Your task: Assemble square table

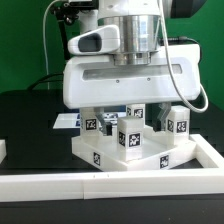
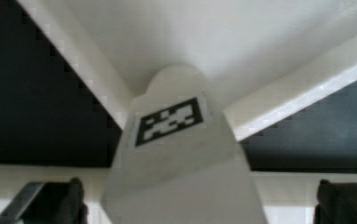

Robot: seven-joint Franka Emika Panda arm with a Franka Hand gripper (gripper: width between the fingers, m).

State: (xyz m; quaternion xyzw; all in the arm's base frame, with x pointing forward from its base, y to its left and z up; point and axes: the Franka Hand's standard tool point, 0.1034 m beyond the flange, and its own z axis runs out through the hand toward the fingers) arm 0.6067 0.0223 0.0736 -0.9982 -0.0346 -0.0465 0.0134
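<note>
1. I see the square slab [image 1: 128, 152] on the black worktop [image 1: 25, 115], against the white border bars [image 1: 140, 185]
2. Several legs [image 1: 131, 137] stand on it, so assembly looks well along
3. My claw [image 2: 178, 200] straddles one leg [image 2: 178, 150]; it is open, not gripping

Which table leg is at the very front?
The middle leg, at the slab's front corner in the exterior view. The other legs stand further back, beside and behind it.
</note>
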